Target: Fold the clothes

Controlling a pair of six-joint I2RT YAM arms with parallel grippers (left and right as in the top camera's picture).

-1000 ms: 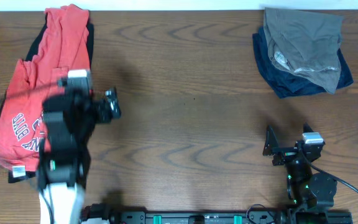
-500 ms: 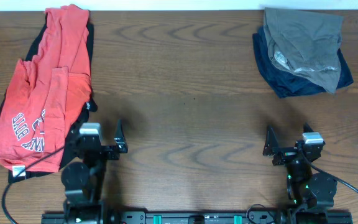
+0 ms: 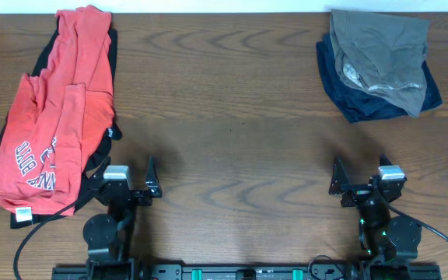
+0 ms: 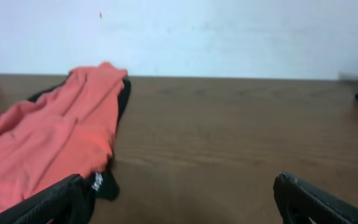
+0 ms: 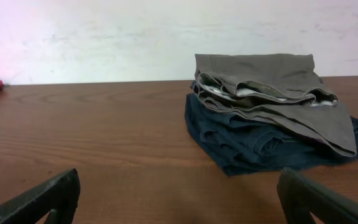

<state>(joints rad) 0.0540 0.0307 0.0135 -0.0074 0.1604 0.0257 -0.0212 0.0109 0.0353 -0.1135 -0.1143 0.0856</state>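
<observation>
The only writing is white block lettering (image 3: pixel 36 165) on the orange-red T-shirt (image 3: pixel 53 117), set in 2 arched rows on its lower part. It lies sideways and creased from overhead, and no word can be made out for certain. A small white tag (image 3: pixel 23 211) sits at the T-shirt's lowest corner, its print too small to read. Just right of the T-shirt, the black garment (image 4: pixel 109 186) carries a tiny white label (image 4: pixel 97 181), also illegible.

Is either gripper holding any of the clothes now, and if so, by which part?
Nothing is held: the left gripper and the right gripper both stand open and empty.
</observation>
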